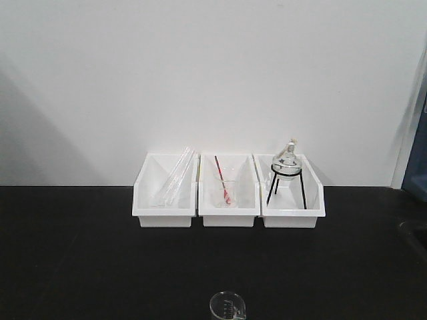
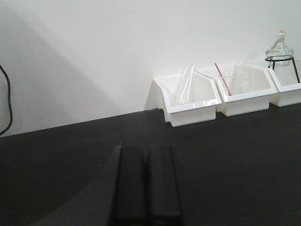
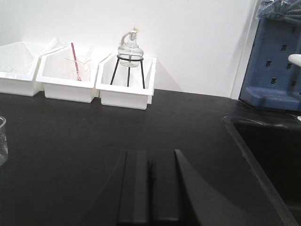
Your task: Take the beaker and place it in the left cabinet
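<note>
Nothing is judged done: the beaker (image 1: 228, 308) stands ungrasped, left of the right tool (image 3: 150, 188). Both it and the left tool (image 2: 146, 186) are closed (empty).

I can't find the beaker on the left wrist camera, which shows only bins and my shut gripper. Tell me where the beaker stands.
Observer: The beaker stands upright on the black counter, in front of the middle bin and well apart from it, at the front camera's bottom edge.
Operator: Report where the right arm is relative to it.
Observer: On the right wrist camera the beaker sits at the far left edge, left of the right gripper, whose jaws are shut.
Operator: Name anything to avoid on that side.
Observer: A recessed black basin, apparently a sink, lies to the right of that gripper.
</note>
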